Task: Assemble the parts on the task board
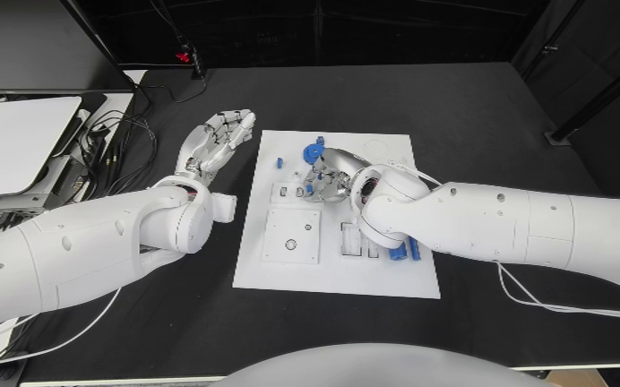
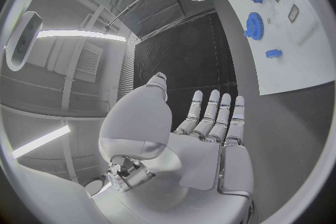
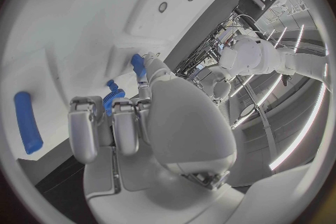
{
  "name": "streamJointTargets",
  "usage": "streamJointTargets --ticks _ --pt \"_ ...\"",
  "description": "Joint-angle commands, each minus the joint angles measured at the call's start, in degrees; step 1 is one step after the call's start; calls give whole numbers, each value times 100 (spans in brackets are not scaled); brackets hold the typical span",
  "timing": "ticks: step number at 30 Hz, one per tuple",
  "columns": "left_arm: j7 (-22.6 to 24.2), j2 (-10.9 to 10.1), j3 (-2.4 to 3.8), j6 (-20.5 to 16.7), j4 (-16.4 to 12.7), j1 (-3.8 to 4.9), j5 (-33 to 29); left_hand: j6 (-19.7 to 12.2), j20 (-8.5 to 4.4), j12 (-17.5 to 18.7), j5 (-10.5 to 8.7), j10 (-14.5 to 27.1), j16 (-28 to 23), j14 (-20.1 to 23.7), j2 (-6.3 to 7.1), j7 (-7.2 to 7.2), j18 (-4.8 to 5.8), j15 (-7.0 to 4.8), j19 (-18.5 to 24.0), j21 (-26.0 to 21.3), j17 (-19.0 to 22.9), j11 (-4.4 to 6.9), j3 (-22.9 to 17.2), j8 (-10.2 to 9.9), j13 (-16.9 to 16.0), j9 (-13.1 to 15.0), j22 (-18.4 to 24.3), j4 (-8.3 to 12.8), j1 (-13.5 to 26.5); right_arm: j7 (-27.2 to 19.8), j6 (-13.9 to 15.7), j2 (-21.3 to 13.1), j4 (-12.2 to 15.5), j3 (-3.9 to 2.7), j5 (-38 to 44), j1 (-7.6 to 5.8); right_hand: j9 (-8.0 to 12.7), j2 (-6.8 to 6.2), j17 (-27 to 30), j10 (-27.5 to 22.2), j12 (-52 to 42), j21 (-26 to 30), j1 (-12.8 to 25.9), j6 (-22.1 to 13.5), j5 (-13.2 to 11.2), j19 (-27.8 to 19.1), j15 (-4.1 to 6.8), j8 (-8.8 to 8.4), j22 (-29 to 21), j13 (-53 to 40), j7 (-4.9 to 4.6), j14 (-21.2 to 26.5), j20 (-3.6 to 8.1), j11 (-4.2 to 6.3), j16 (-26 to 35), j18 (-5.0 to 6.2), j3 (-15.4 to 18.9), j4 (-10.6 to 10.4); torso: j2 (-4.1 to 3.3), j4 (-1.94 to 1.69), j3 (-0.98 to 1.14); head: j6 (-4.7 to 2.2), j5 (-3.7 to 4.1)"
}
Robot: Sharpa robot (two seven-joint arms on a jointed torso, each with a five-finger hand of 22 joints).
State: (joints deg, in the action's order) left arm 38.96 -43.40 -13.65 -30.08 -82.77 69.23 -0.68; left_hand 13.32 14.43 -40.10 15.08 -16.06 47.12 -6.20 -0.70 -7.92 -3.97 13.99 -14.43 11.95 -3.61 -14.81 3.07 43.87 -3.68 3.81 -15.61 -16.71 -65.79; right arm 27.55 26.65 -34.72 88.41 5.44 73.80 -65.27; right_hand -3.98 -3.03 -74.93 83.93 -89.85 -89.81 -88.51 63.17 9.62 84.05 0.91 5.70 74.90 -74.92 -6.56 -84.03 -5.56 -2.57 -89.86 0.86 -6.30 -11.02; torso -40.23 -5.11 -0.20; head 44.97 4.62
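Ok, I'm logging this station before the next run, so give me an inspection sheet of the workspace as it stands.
Surface: black table, white task board in its middle.
Job's things: blue gear at the board's far end; blue parts at its near right edge; a blue rod lies loose on the board.
Clutter: nothing but cables seen on the table itself.
Hands: left hand flat beside the board's left edge, fingers straight, holding nothing; right hand over the board, fingertips at a small blue part, grip unclear.
Cables: a bundle at the table's far left; a white cable along the right arm.
Surroundings: dark walls; a white unit on the left.
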Motion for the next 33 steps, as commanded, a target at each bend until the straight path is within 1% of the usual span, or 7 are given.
streamJointTargets --ticks 1,7,13,18,25,30,33 --pt "1736 -8 5 22 -10 9 35 50 54 -25 28 -4 23 -12 -22 -915 -62 44 -1 19 -8 -42 -10 -11 1 -6 -4 2 -12 25 -66 14 1 -1 78 -1 14 -92 -1507 607 -15 -19 -19 -81 38 595 -65 -67 1510 -1508 -13 -597 -37 -56 -14 -86 6 55 -3 4 1 -6 -6" --pt "1735 -7 5 25 -8 9 35 50 54 -25 28 -4 23 -12 -22 -915 -62 44 -1 19 -8 -42 -10 -11 1 -6 -4 2 -12 -5 -31 29 -4 -1 130 0 25 -243 -1507 607 -15 -19 -21 -213 54 595 -88 -170 1510 -1508 -29 -597 -56 -77 -14 -86 10 84 -2 0 0 -10 6" --pt "1733 -4 5 28 -5 9 35 50 54 -25 28 -4 23 -12 -22 -915 -62 44 -1 19 -8 -42 -10 -11 1 -6 -4 2 -12 -40 -12 23 5 -1 127 1 22 -391 -1507 607 -15 -19 9 -299 45 595 -90 -203 1510 -1508 -17 -597 -67 -70 -14 -86 16 44 -2 1 1 -11 4" --pt "1728 -5 5 30 1 9 35 50 54 -25 28 -4 23 -12 -22 -915 -62 44 -1 19 -8 -42 -10 -11 1 -6 -4 2 -12 -56 -19 24 11 -1 123 2 18 -453 -1507 607 -15 -19 36 -327 20 595 -79 -202 1510 -1508 22 -597 -70 -40 -14 -86 14 -12 2 8 -1 -5 1" --pt "1724 2 5 38 5 9 35 50 54 -25 28 -4 23 -12 -22 -915 -62 44 -1 19 -8 -42 -10 -11 1 -6 -4 2 -12 -79 20 27 2 -1 122 3 19 -487 -1507 607 -15 -19 55 -359 1 595 -69 -207 1510 -1508 29 -597 -69 -31 -14 -86 14 -59 1 -1 1 -11 18" --pt "1720 -1 5 41 6 9 35 50 54 -25 28 -4 23 -12 -22 -915 -62 44 -1 19 -8 -42 -10 -11 1 -6 -4 2 -12 -121 80 23 -1 -1 122 4 26 -595 -1507 607 -15 -19 69 -552 -92 595 -39 -216 1510 -1508 74 -597 -60 6 -14 -86 50 -195 0 1 -2 -18 19" --pt "1716 3 5 52 8 9 35 50 54 -25 28 -4 23 -12 -22 -915 -62 44 -1 19 -8 -42 -10 -11 1 -6 -4 2 -12 -163 139 21 -1 0 122 5 27 -711 -1507 607 -15 -19 85 -860 -230 595 19 -210 1510 -1508 155 -597 -30 96 -14 -86 165 -402 -2 -2 -2 -22 26"
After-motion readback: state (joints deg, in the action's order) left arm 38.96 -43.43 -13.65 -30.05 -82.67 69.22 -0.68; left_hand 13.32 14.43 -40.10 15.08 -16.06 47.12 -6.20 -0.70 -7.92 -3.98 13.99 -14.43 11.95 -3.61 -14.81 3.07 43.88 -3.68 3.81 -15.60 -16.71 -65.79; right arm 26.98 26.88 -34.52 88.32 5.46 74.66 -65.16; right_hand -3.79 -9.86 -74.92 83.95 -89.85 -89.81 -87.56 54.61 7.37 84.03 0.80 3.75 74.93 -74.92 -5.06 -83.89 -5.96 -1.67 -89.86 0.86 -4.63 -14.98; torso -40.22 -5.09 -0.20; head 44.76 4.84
